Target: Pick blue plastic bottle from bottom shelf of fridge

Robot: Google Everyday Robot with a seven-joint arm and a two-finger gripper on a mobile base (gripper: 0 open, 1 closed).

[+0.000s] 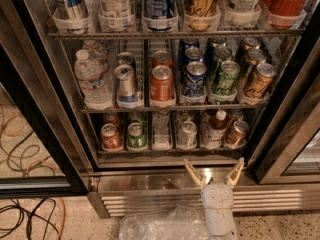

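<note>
The fridge (165,181) stands open in front of me, its wire racks full of drinks. On the bottom shelf (165,149) the blue plastic bottle (216,129) stands upright in the fifth lane from the left, dark with a white cap and pale label. A bronze can (236,133) is to its right and a silver can (188,133) to its left. My gripper (214,171) is open, fingers spread in a V, below the shelf in front of the steel sill, slightly below the bottle and holding nothing.
A red can (110,136) and a green can (135,135) stand at the shelf's left. The middle rack holds a clear water bottle (91,79) and several cans. Black door frames flank the opening. Cables (25,219) lie on the floor at left; crumpled clear plastic (160,226) lies below.
</note>
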